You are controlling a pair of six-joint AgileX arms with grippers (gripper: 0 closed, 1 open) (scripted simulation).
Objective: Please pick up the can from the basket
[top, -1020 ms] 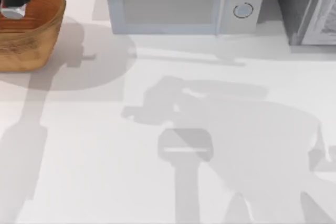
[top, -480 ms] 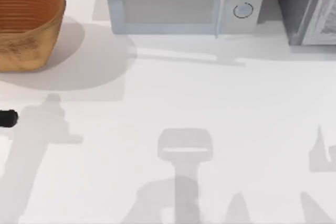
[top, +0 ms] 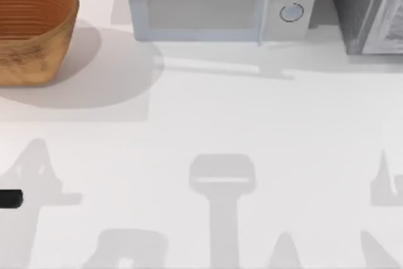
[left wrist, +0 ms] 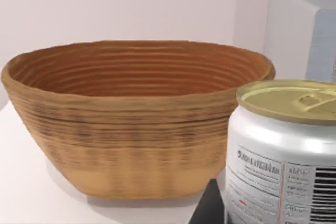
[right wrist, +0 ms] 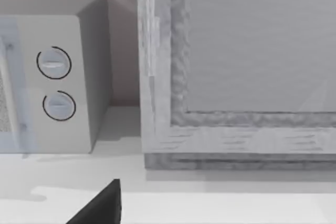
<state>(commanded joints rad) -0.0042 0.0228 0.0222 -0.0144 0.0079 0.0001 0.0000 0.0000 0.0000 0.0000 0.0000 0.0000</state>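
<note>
Close before the left wrist camera, out of the basket (left wrist: 131,124), stands the can (left wrist: 283,150) — light, stiff, slick-walled, best pinched across its sides — the left hand's spread I cannot tell.

The left arm (top: 10,199) has pulled away from the basket (top: 34,29): a second ago its gripper hung over the basket's bowl; now only a dark tip shows at the top view's left edge, nearer the front of the surface (top: 252,130). The can (left wrist: 283,150), lifted out, sits close before the left wrist camera, outside the basket, gold end up. The arms' shadows have shifted toward the front.
</note>
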